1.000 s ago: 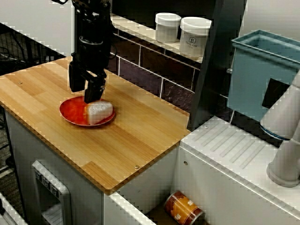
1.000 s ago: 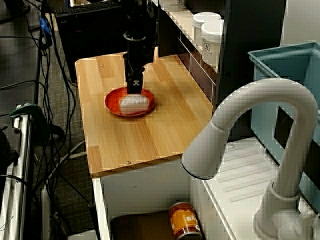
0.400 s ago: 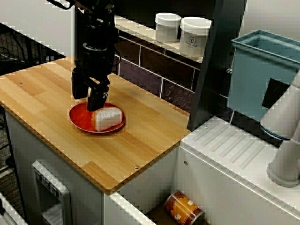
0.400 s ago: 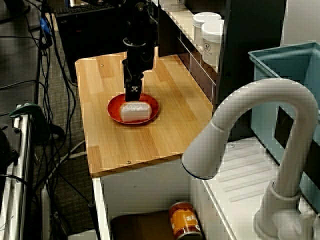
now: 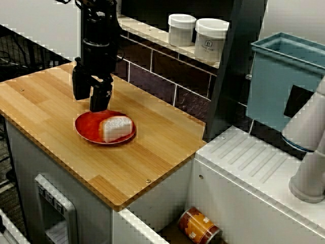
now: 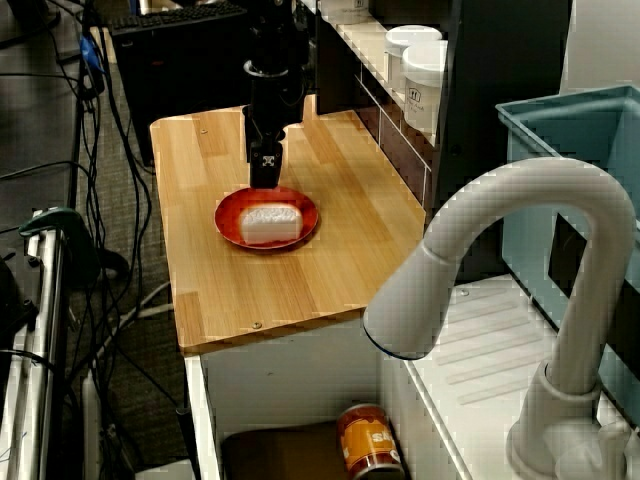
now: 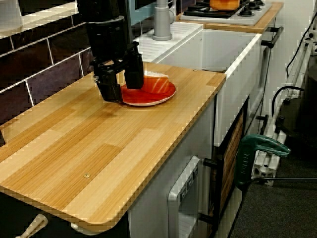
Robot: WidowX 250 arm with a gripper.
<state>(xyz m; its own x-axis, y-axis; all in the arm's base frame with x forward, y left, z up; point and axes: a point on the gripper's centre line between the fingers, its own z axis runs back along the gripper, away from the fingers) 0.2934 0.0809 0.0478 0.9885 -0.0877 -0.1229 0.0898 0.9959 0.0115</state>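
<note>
Red plate (image 5: 84, 127) sits on the wooden counter (image 5: 147, 157), a white block (image 5: 117, 128) lying on its right half. Just behind the plate's back-left rim hangs the gripper (image 5: 90, 104), pointing straight down, jaws spread wide and empty, tips low beside the rim. The black arm (image 5: 99, 35) rises vertically. Beyond, two white jars (image 5: 210, 39) stand on the shelf.

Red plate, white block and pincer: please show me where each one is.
red plate (image 5: 85, 127), view from the side, bare left rim.
white block (image 5: 118, 127), view from the side, its front face.
pincer (image 5: 90, 104), view from the side, midway between its fingertips.
</note>
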